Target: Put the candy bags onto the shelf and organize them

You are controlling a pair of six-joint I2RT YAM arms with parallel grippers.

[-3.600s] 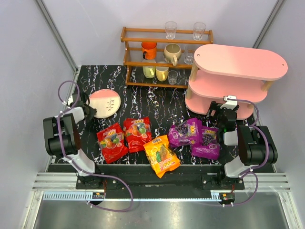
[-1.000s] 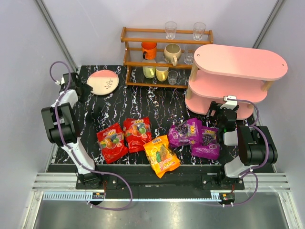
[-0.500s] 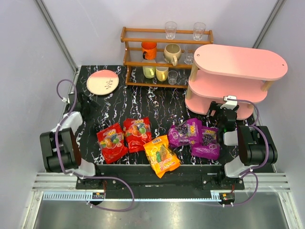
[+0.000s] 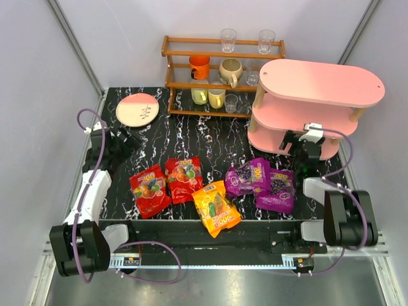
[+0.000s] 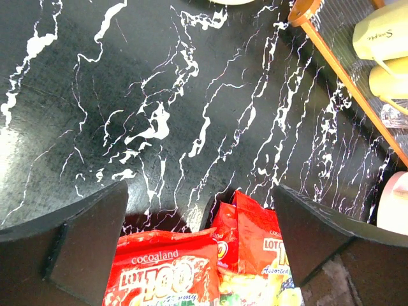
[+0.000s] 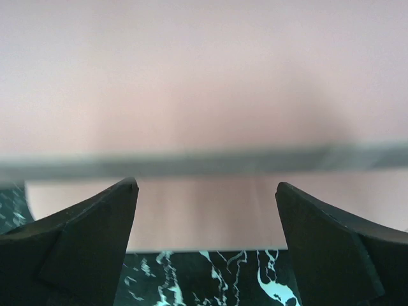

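Note:
Five candy bags lie along the table's front: two red, one orange and two purple. My left gripper hovers open just behind the red bags. In the left wrist view both red bags show below the wide left gripper, with nothing between its fingers. The pink shelf stands at the back right with bare boards. My right gripper is open and faces the shelf's lowest board; the right gripper holds nothing.
A pink and white plate lies at the back left corner. A brown wooden rack with mugs and glasses stands at the back, left of the shelf; its lower rail shows in the left wrist view. Grey walls enclose the black marble table.
The plate was carried from the table's left to the back left corner and let go. The left arm drew back toward the red bags with its jaws opening wide. The right gripper rose a little.

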